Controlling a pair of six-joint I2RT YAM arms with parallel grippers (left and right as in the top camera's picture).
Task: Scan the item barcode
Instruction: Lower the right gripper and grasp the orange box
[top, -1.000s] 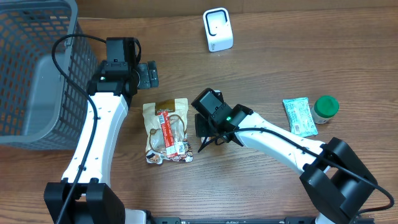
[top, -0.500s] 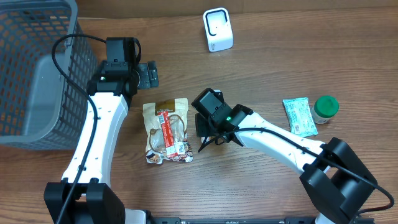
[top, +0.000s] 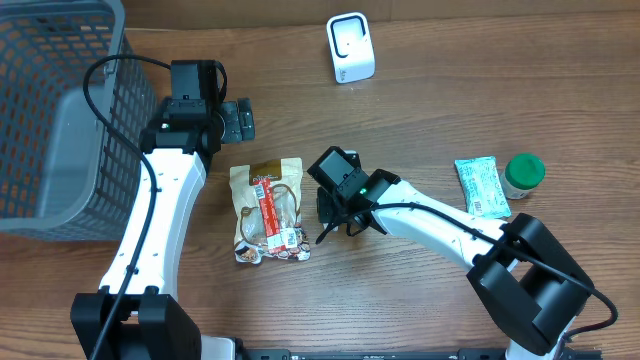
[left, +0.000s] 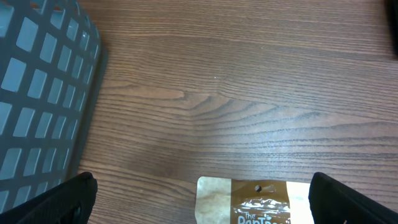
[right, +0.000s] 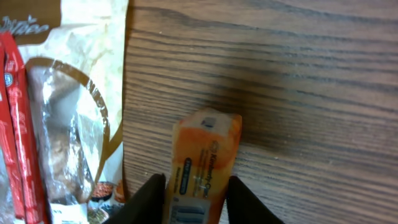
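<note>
Right claw (right: 198, 200): closing on the orange pack (right: 205, 152), which lies on the table just beside the snack bag (right: 68, 112).
Left claw (top: 238, 120): wide apart, empty, near the basket (top: 60, 110).
Doing it well: lift straight up, then turn the printed face toward the scanner (top: 350, 47).
Hard to see: the pack's lower end is cut off, so the barcode's place is unsure. In the overhead view the arm hides the pack.

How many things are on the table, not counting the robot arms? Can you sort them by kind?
Baskets: 1, the grey basket
Scanners: 1, the white scanner
Packets: 3, the brown snack bag, the red packet on it and the green packet
Jars: 1, the green-lidded jar
Boxes: 1, the orange box
Total: 7
</note>
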